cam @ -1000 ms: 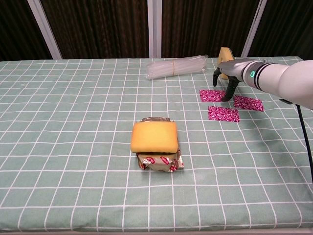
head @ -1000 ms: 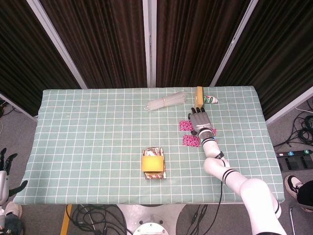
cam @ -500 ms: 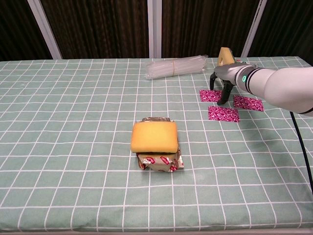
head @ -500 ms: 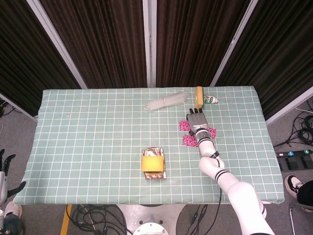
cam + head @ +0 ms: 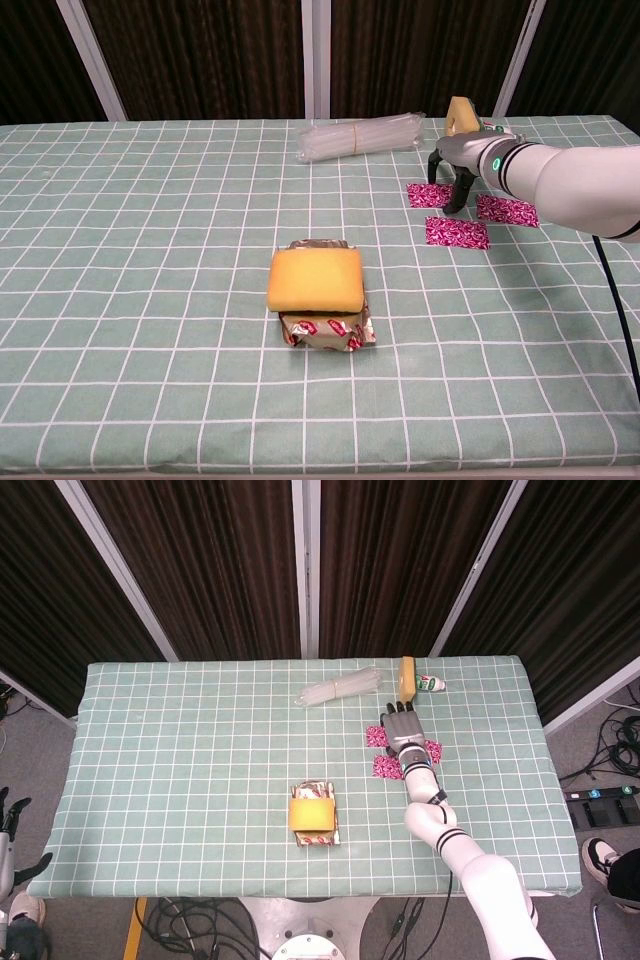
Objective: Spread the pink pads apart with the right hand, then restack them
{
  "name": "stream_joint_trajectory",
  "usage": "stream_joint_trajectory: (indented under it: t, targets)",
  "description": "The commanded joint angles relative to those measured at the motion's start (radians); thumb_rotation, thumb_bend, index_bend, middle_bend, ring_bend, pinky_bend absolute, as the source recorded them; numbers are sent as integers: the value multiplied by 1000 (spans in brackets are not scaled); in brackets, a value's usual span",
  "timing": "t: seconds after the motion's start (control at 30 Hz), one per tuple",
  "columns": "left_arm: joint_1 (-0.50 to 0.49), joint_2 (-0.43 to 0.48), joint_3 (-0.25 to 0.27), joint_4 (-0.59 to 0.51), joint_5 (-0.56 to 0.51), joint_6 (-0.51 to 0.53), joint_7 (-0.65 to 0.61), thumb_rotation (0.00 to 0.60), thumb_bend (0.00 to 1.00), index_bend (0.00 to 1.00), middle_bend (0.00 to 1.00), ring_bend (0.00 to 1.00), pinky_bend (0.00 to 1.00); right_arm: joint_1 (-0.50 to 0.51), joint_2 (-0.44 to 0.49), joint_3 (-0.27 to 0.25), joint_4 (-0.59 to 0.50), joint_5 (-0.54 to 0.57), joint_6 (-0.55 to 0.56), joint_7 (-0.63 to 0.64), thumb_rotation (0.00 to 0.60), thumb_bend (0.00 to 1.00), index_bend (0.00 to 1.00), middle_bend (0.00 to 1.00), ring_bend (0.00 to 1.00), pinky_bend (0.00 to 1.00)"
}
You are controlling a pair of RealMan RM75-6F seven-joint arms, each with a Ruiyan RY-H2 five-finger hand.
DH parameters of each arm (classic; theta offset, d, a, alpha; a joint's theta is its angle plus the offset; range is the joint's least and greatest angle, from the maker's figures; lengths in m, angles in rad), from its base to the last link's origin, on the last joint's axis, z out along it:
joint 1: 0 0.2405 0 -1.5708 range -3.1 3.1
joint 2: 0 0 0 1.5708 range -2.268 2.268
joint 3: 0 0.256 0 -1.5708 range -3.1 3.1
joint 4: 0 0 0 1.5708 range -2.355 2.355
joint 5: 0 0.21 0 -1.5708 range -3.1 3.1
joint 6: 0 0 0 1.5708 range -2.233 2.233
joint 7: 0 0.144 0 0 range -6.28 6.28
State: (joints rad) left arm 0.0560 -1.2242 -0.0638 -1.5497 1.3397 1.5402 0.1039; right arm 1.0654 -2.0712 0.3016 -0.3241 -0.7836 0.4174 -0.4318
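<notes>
Three pink patterned pads lie apart on the green checked cloth at the right: a far-left one [image 5: 428, 195] [image 5: 376, 737], a near one [image 5: 457, 232] [image 5: 388, 768] and a right one [image 5: 507, 210] [image 5: 432, 748]. My right hand [image 5: 456, 172] [image 5: 402, 729] stands over the gap between them, fingers spread and pointing down. Its fingertips [image 5: 456, 204] touch the cloth at the right edge of the far-left pad, and it holds nothing. My left hand [image 5: 12, 832] hangs off the table's near-left corner, fingers apart and empty.
A yellow sponge [image 5: 315, 279] rests on a foil packet [image 5: 322, 329] mid-table. A clear plastic bundle [image 5: 358, 136] lies at the back. A yellow block [image 5: 460, 113] and a small white-green bottle [image 5: 431, 683] sit just behind my right hand.
My right hand has shifted a little to the left, toward the far-left pad, and its forearm swung in behind it. The three pads have not moved.
</notes>
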Motion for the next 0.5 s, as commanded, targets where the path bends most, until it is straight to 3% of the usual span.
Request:
stream_joint_trajectory:
  t: [0.03,0.33,0.5]
  targets:
    - [0,-1,0,1,0,0,-2,600,204,219,88,92,127,-4,6,7,-9,-15,14,9,576,159,375,78,0,0]
    - [-1,-2,-2,4,7,2,-5,600,204,219,88,92,127,-32,59,25,-87,-53,62,32,571,159,376,80,0,0]
    - [-2,-1,-2,4,12,2,-7,600,204,219,88,92,127,-75,130,28,-201,-66,123,31,569,159,375,81,0,0]
